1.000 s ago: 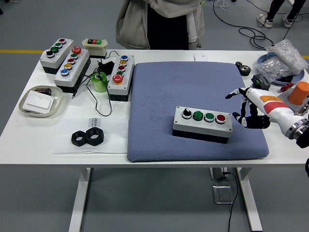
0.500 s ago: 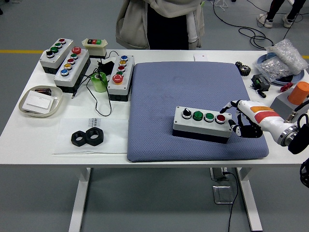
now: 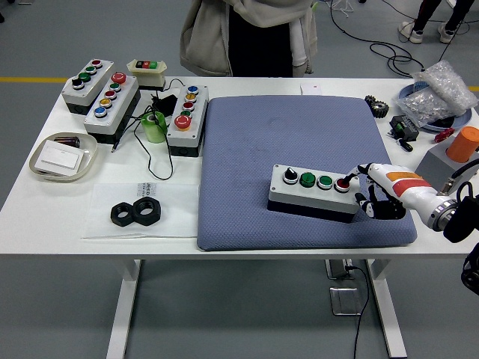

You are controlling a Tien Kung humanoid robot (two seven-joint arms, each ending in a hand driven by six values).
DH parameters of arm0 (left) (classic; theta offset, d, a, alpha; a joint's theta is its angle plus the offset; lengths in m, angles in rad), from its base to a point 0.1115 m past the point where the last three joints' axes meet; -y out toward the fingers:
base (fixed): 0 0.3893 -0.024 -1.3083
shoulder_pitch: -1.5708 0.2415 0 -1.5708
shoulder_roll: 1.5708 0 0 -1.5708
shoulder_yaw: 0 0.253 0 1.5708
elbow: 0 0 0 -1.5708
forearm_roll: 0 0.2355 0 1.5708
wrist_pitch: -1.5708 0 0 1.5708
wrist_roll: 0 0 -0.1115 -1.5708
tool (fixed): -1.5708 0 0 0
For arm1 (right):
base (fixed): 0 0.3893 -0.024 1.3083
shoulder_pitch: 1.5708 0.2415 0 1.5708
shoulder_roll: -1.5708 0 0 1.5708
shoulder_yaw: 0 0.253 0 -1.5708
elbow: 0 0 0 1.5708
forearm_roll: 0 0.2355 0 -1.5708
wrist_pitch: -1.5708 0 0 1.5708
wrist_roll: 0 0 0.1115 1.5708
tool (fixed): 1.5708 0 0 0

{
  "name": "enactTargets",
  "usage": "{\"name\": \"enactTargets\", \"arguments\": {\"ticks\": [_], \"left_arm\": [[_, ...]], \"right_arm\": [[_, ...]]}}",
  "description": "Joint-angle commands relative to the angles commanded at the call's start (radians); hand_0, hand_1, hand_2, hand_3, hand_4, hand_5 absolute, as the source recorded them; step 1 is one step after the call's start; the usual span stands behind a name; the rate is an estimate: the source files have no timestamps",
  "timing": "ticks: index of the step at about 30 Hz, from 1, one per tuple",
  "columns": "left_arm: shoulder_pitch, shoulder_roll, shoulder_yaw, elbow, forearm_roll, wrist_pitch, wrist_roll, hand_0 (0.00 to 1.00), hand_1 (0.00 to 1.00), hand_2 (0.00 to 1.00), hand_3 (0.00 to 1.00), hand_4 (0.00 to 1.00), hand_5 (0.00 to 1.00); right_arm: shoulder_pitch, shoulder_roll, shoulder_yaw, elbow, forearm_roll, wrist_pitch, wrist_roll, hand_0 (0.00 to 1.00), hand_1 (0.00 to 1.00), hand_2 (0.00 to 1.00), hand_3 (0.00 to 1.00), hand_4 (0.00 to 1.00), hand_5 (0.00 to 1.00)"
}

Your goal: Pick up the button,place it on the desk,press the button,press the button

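A grey button box (image 3: 314, 191) with a black knob, two green buttons and a red button (image 3: 342, 184) lies on the blue mat (image 3: 299, 142). My right hand (image 3: 368, 191) comes in from the right edge. One finger (image 3: 352, 176) is stretched out and its tip rests on the red button. The other fingers are curled under beside the box's right end. My left arm is out of view.
Three more button boxes (image 3: 112, 101) stand at the back left with a green tape roll (image 3: 155, 127). A tray (image 3: 63, 157) and two black nuts (image 3: 137, 212) lie at the left. A person (image 3: 247, 37) stands at the far side. An orange part (image 3: 462, 143) sits at the right edge.
My right hand has moved left and down from beside the mat's right edge to the box. Its extended finger now touches the red button.
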Motion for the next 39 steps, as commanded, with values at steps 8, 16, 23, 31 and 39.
{"name": "enactTargets", "arguments": {"ticks": [8, 16, 23, 31, 39], "left_arm": [[-0.002, 0.000, 0.001, 0.000, -0.001, 0.000, 0.000, 0.684, 0.651, 0.749, 0.789, 0.689, 0.998], [0.000, -0.001, -0.002, 0.000, 0.003, 0.000, 0.002, 0.683, 0.650, 0.749, 0.789, 0.688, 0.998], [0.005, -0.002, -0.006, -0.001, 0.011, -0.001, 0.005, 0.683, 0.651, 0.749, 0.789, 0.687, 0.998], [0.009, -0.003, -0.013, -0.001, 0.022, -0.002, 0.009, 0.683, 0.649, 0.749, 0.788, 0.686, 0.998], [0.011, -0.003, -0.016, -0.001, 0.026, -0.002, 0.009, 0.683, 0.649, 0.748, 0.787, 0.688, 0.998]], "right_arm": [[0.009, 0.003, -0.034, -0.001, -0.005, 0.006, -0.003, 0.101, 0.002, 0.118, 0.675, 0.513, 0.002], [0.012, 0.011, 0.032, 0.040, -0.017, -0.041, 0.005, 0.100, 0.002, 0.117, 0.678, 0.513, 0.002], [0.025, 0.028, 0.020, 0.057, -0.020, -0.045, 0.003, 0.101, 0.002, 0.118, 0.680, 0.513, 0.002], [0.038, 0.051, -0.020, 0.027, -0.019, -0.041, 0.000, 0.102, 0.002, 0.117, 0.679, 0.513, 0.002], [0.040, 0.064, -0.019, 0.003, -0.020, -0.040, -0.002, 0.101, 0.002, 0.116, 0.679, 0.512, 0.002]]}}
